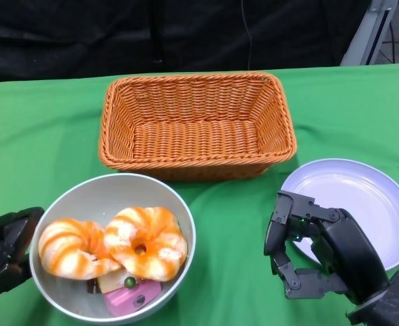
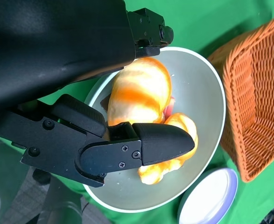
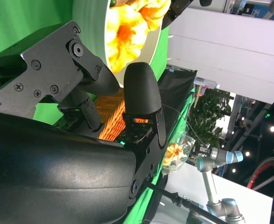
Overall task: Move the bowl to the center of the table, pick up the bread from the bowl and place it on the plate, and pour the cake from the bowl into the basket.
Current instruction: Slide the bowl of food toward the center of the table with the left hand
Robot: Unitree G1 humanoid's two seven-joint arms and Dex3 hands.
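The grey bowl sits at the front left of the green table. It holds two orange-and-white ring breads and a pink cake piece under them. My left hand is right beside the bowl's left rim with its fingers apart; the left wrist view shows its fingers spread over the bowl and the bread. My right hand is shut and empty at the left edge of the white plate. The wicker basket stands empty behind the bowl.
Bare green cloth lies between the bowl and the plate and in front of the basket. Black backdrop lies beyond the table's far edge. The right wrist view shows the bowl past my fingers, and a robot arm off the table.
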